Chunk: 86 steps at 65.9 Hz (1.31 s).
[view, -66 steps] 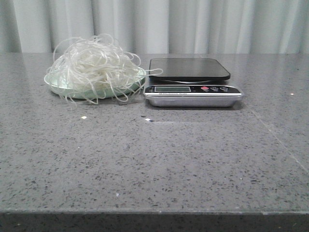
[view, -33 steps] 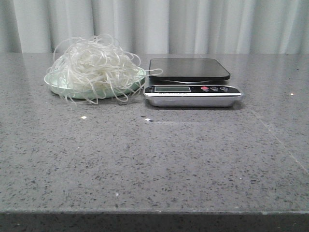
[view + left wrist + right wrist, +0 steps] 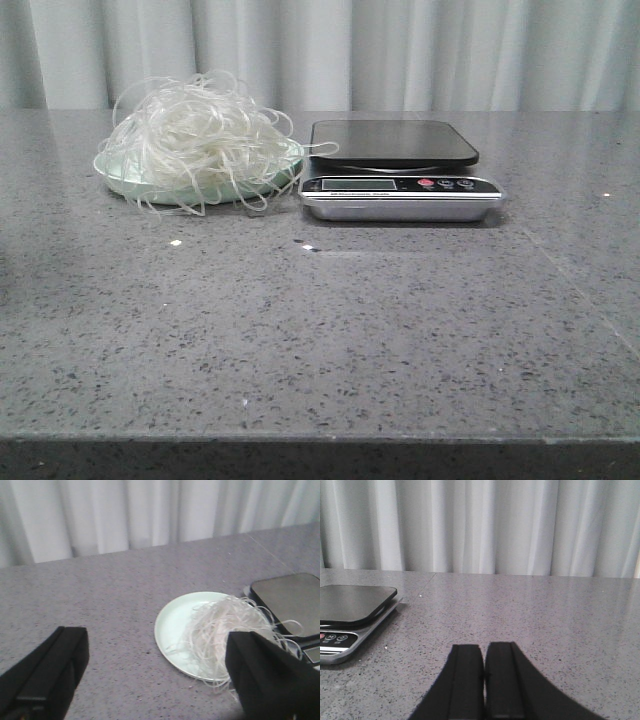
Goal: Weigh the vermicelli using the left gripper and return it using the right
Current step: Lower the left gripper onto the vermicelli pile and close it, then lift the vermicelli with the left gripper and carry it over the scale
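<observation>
A: Where's the vermicelli (image 3: 195, 140) rn?

B: Piled on the pale green plate (image 3: 125, 180), far left of the table (image 3: 330, 330), w/ loops spilling over the rim. One strand reaches the scale (image 3: 400, 170) just beside it on the right; can't tell if it touches.

A: Scale platform?

B: Dark, bare. Display and buttons face front.

A: Left gripper (image 3: 155, 675)?

B: Jaws spread wide, nothing between them. Wrist cam has it above the table, looking at plate & noodles; one finger (image 3: 270, 680) overlaps the bundle's edge in view, but contact is unclear, prob just in front.

A: Right gripper (image 3: 484, 680)?

B: Fingers pressed together, holding nothing, low over bare tabletop, scale off to one side.
</observation>
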Tool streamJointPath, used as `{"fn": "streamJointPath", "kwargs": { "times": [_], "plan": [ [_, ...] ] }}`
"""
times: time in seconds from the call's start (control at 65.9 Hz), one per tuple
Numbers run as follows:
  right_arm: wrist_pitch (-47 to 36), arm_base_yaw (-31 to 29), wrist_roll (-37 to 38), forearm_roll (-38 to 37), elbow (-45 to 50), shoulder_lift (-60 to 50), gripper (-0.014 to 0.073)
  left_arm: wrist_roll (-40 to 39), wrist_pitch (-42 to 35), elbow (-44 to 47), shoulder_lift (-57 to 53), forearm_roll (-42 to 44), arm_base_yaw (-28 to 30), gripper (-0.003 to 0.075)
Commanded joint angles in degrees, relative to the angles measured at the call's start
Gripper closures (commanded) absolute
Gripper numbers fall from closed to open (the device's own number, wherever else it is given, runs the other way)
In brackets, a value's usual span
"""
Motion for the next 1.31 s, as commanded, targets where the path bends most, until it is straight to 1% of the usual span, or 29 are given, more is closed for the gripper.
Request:
{"fn": "streamJointPath", "kwargs": {
  "times": [0.0, 0.106, 0.304, 0.38, 0.486, 0.638, 0.729, 0.759, 0.835, 0.865, 0.88, 0.896, 0.911, 0.941, 0.956, 0.972, 0.987, 1.002, 1.032, 1.047, 1.093, 1.154, 1.214, 1.29],
  "plan": [
    [-4.81, -0.31, -0.35, -0.73, -0.48, -0.91, 0.0405, 0.36, -1.11, -7.33, 7.22, -0.71, -3.79, 0.0061],
    [-4.81, -0.31, -0.35, -0.73, -0.48, -0.91, 0.0405, 0.36, 0.98, -14.17, 16.20, -0.71, -6.70, 0.0061],
    [-4.81, -0.31, -0.35, -0.73, -0.48, -0.91, 0.0405, -0.70, 6.76, -25.14, 30.10, -0.71, -7.30, 0.0061],
    [-4.81, -0.31, -0.35, -0.73, -0.48, -0.91, 0.0405, -0.70, 8.54, -28.37, 34.36, -1.56, -7.30, 0.0061],
    [-4.81, -0.31, -0.35, -0.73, -0.48, -0.91, 0.0405, -0.70, 13.03, -32.88, 40.68, -4.83, -7.30, 0.0061],
    [-4.81, -0.31, -0.35, -0.73, -0.48, -0.91, 0.0405, -0.70, 21.15, -37.88, 48.93, -4.84, -7.30, 0.0061],
    [-4.81, -0.31, -0.35, -0.73, -0.48, -0.91, 0.0405, -0.70, 24.58, -39.50, 52.42, -4.84, -7.30, 0.0064],
    [-4.81, -0.31, -0.35, -0.73, -0.48, -0.91, 0.0405, -0.70, 25.66, -39.93, 53.59, -4.84, -7.30, 0.0076],
    [-4.81, -0.31, -0.35, -0.73, -0.48, -0.91, 0.0405, -0.70, 27.70, -40.56, 55.37, -4.84, -7.30, 0.0139],
    [-4.81, -0.31, -0.35, -0.73, -0.48, -0.91, 0.0405, -0.70, 28.76, -41.00, 56.19, -4.84, -7.30, 0.0226],
    [-4.81, -0.31, -0.35, -0.73, -0.48, -0.91, 0.0405, -0.70, 28.91, -41.15, 56.32, -4.84, -7.30, 0.0245],
    [-4.81, -0.31, -0.35, -0.73, -0.48, -0.91, 0.0405, -0.70, 29.47, -41.49, 56.53, -4.84, -7.30, 0.0306],
    [-4.81, -0.31, -0.35, -0.73, -0.48, -0.91, 0.0405, -0.70, 29.62, -41.62, 56.69, -4.84, -7.30, 0.0328],
    [-4.81, -0.31, -0.35, -0.73, -0.48, -0.91, 0.0405, -0.70, 30.11, -42.13, 56.83, -4.84, -7.30, 0.0423],
    [-4.81, -0.31, -0.35, -0.73, -0.48, -0.91, 0.0405, -0.70, 30.16, -42.51, 56.95, -4.84, -7.30, 0.0499],
    [-4.81, -0.31, -0.35, -0.73, -0.48, -0.91, 0.0405, -0.70, 30.16, -42.51, 56.94, -4.84, -7.30, 0.0499],
    [-4.81, -0.31, -0.35, -0.73, -0.48, -0.91, 0.0405, -0.70, 30.16, -43.00, 56.94, -4.84, -7.30, 0.0575],
    [-4.81, -0.31, -0.35, -0.73, -0.48, -0.91, 0.0405, -0.70, 30.16, -43.41, 56.94, -4.84, -7.30, 0.0618],
    [-4.81, -0.31, -0.35, -0.73, -0.48, -0.91, 0.0405, -0.54, 30.16, -44.14, 56.94, -4.84, -7.30, 0.0606],
    [-4.81, -0.31, -0.35, -0.73, -0.48, -0.91, 0.0405, -0.54, 30.16, -45.00, 56.81, -4.84, -7.30, 0.0574],
    [-4.81, -0.31, -0.35, -0.73, -0.48, -0.91, 0.0405, -0.54, 30.19, -46.67, 56.57, -4.84, -7.30, 0.0547],
    [-4.81, -0.31, -0.35, -0.73, -0.48, -0.91, 0.0405, -0.54, 30.29, -49.84, 56.33, -5.97, -7.30, 0.0559],
    [-4.81, -0.31, -0.35, -0.73, -0.48, -0.91, 0.0405, -0.54, 30.43, -54.48, 56.30, -9.07, -7.53, 0.0598],
    [-4.81, -0.31, -0.35, -0.73, -0.48, -0.91, 0.0405, -0.32, 30.51, -58.79, 56.30, -12.17, -8.28, 0.0594]
  ]
}}
